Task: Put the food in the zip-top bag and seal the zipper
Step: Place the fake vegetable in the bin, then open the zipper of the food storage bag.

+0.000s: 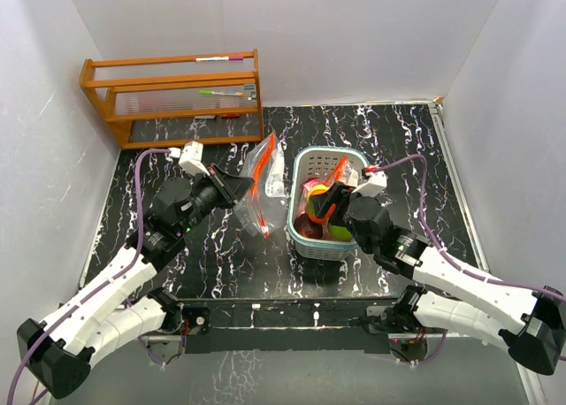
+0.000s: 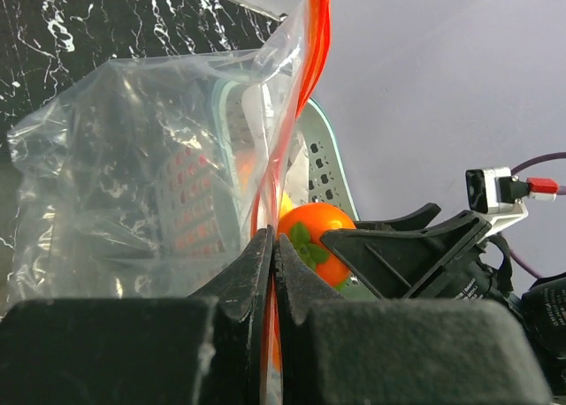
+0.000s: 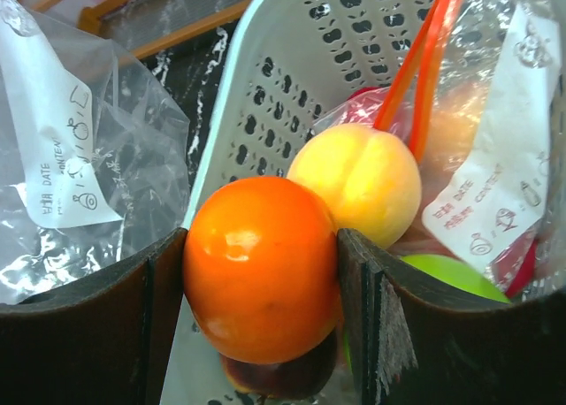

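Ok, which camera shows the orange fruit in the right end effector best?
Right wrist: the orange fruit is large near the middle, pinched between both fingers. Left wrist shows it smaller, partly behind the zip-top bag. From the top external view the right end effector mostly covers it.

The right gripper (image 3: 262, 277) clamps its 2 dark fingers (image 3: 155, 299) on a glossy round orange fruit (image 3: 256, 259) over a pale-blue perforated plastic basket (image 3: 292, 60). A yellow-pink round fruit (image 3: 358, 179) sits just behind (a dark purple fruit (image 3: 279, 380) peeks out beneath).
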Controlling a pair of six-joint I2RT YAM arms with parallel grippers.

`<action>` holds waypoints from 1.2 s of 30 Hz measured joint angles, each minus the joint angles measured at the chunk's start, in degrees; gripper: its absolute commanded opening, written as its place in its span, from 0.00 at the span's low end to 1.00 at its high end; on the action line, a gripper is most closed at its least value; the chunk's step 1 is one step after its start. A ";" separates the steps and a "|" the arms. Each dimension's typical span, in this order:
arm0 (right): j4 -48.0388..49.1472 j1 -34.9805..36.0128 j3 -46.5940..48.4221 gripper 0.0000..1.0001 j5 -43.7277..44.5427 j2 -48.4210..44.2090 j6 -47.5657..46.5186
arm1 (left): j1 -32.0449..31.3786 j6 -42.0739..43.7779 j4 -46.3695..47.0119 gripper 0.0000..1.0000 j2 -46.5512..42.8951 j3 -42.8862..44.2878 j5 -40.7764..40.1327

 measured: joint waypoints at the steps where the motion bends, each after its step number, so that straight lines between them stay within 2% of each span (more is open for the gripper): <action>1: -0.63 0.00 0.39 0.72 0.39 0.57 -0.31 | 0.00 0.00 0.00 0.00 0.37 0.00 0.09; 4: -3.21 0.07 2.10 0.93 0.81 1.62 -2.05 | 0.00 0.00 0.00 0.00 0.85 0.00 0.33; 5: -3.91 0.09 2.58 0.98 1.05 1.75 -2.73 | 0.00 0.00 0.04 0.00 0.92 0.00 0.42; 6: -5.22 0.11 3.58 0.98 1.44 1.90 -4.00 | 0.00 0.00 0.13 0.00 0.92 0.00 0.48; 10: -8.68 0.11 8.96 0.98 2.97 3.19 -7.78 | 0.00 -0.02 0.48 0.00 0.94 -0.02 0.79; 15: -7.30 0.11 12.39 0.98 2.19 3.26 -12.72 | 0.00 -0.04 1.27 0.00 1.49 -0.02 1.40; 18: -5.14 0.11 13.31 0.98 -1.20 4.52 -15.34 | 0.00 -0.11 1.66 0.00 2.19 -0.07 1.79; 21: -1.64 0.11 16.28 1.00 -5.77 9.55 -17.29 | 0.00 -0.28 1.75 0.00 2.73 -0.11 2.16; 27: 5.90 0.11 18.38 0.92 -16.72 18.25 -18.78 | 0.00 -0.57 2.10 0.00 2.82 -0.11 2.43; 36: 10.12 0.13 18.38 0.84 -24.98 19.45 -18.49 | 0.00 -0.76 3.06 0.00 2.82 -0.26 2.43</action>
